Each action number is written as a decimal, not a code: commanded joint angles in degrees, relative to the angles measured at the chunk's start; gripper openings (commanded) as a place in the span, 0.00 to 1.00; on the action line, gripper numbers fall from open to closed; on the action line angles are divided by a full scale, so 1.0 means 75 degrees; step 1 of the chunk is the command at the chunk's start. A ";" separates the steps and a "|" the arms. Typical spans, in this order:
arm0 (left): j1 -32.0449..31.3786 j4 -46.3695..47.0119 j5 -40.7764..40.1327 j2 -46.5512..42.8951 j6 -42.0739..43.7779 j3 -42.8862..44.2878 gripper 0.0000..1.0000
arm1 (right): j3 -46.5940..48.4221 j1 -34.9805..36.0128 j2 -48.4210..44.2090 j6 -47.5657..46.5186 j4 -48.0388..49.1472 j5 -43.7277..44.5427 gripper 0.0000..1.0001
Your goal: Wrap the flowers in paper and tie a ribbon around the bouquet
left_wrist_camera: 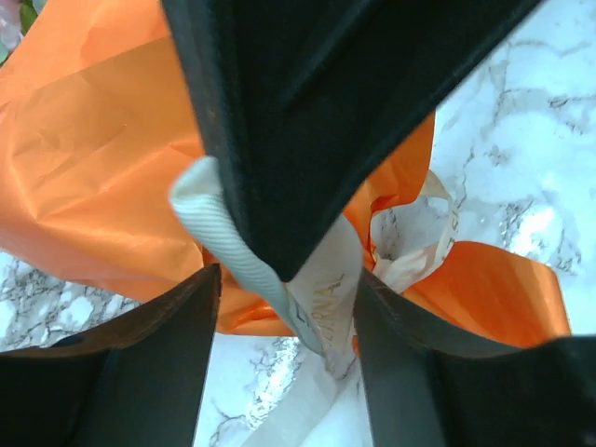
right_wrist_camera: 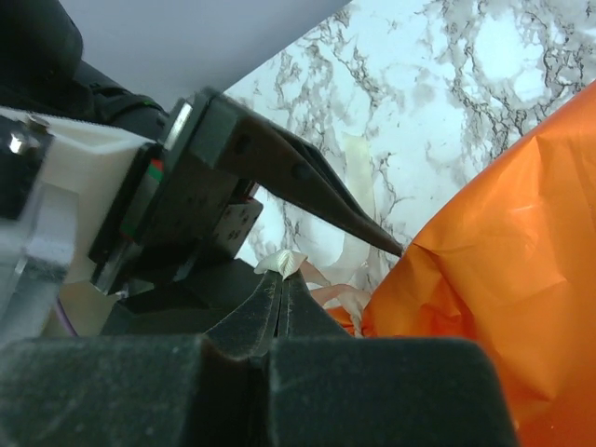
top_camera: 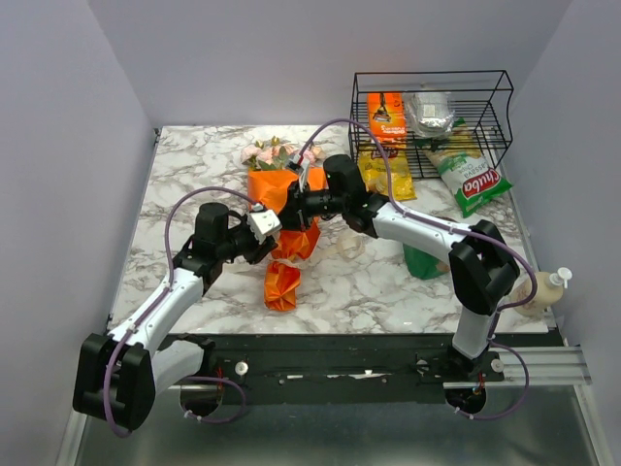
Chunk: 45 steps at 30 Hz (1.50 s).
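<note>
Pressed tight together, the right hand (right_wrist_camera: 280, 279) pinches a fold of the cream ribbon (right_wrist_camera: 281, 262) at its very tips. Just beyond it the left hand (left_wrist_camera: 287, 279) stands spread, its fingers (left_wrist_camera: 140, 363) on either side of the same ribbon strip without squeezing it. The right hand's dark tip reaches down between them. Both hands meet at the waist of the bouquet (top_camera: 296, 241), which lies on the marble surface (top_camera: 184, 165). Orange paper (left_wrist_camera: 93, 168) fills the space behind the hands, and more ribbon loops loose beside it. Pink and cream flowers (top_camera: 275, 152) point toward the far wall, the flared paper tail toward the arms. A black wire basket (top_camera: 490, 126) holding snack bags stands far right.
</note>
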 commanded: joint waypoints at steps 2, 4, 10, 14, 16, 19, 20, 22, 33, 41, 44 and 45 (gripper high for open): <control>-0.0037 0.0889 0.0613 -0.0068 -0.0244 -0.0390 0.35 | 0.0416 0.0038 0.0023 0.0385 -0.0103 0.0039 0.00; -0.0037 0.0843 0.0602 0.0038 -0.0244 -0.0390 0.30 | 0.0404 0.0038 -0.0012 0.0444 -0.0103 0.0097 0.00; -0.0037 0.0724 0.0942 0.0003 -0.0267 -0.0472 0.00 | 0.0392 0.0038 -0.0246 0.0292 -0.0500 0.0494 0.10; -0.0037 0.0725 0.0895 -0.0032 -0.0279 -0.0449 0.00 | 0.0265 0.0038 -0.0901 0.0047 -0.1215 0.1349 0.47; -0.0037 0.0655 0.0790 -0.0044 -0.0267 -0.0449 0.00 | -0.0062 0.0003 -0.1721 -0.0141 -0.1754 0.2201 0.60; -0.0048 0.0585 0.0778 -0.0114 -0.0221 -0.0472 0.00 | -0.0216 -0.0416 -0.2729 -0.0107 -0.2819 0.3174 0.70; -0.0048 0.0573 0.0801 -0.0160 -0.0209 -0.0484 0.00 | -0.0252 -0.0581 -0.2894 0.0009 -0.3147 0.3446 0.71; -0.0060 0.0549 0.0941 -0.0219 -0.0104 -0.0530 0.00 | -0.0473 -0.0991 -0.3221 0.0477 -0.3991 0.4147 0.72; -0.0200 -0.0083 0.0906 -0.0594 0.0377 -0.0718 0.00 | -0.1201 -0.1790 -0.1129 0.1006 -0.5248 0.5605 0.71; -0.0247 -0.0282 0.0989 -0.0653 0.0447 -0.0684 0.00 | -0.1130 -0.1778 0.0303 0.1006 -0.4568 0.5371 0.50; -0.0271 -0.0470 0.1035 -0.0641 0.0576 -0.0613 0.00 | -0.1399 -0.1778 0.0304 0.1077 -0.4381 0.5125 0.23; -0.0283 -0.0493 0.1070 -0.0630 0.0588 -0.0613 0.00 | -0.1389 -0.1778 0.0269 0.1042 -0.4369 0.5078 0.07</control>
